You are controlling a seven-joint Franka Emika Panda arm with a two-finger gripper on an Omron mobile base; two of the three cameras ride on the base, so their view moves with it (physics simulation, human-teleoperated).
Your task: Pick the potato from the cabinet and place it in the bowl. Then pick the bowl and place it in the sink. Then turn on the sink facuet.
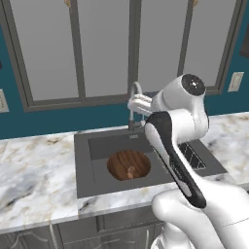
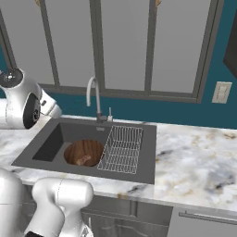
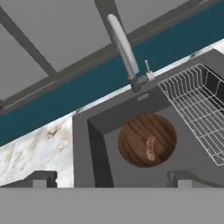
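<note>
Jaws wide open, empty. Ahead and below: bowl [image 3: 147,140] with potato [image 3: 150,148] resting in sink [image 3: 96,131]. Beyond that: sink facuet [image 3: 124,48], rigid, slick metal; best pushed at small side lever [image 3: 148,70].

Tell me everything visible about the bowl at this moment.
The bowl is wide, shallow and round, of dark brown wood with visible grain. It sits upright on the floor of the dark grey sink, in the open section left of the wire rack and in front of the faucet. The small tan potato lies inside it. Nothing grips it; in the hand view the open gripper hangs above, apart from it.
</note>
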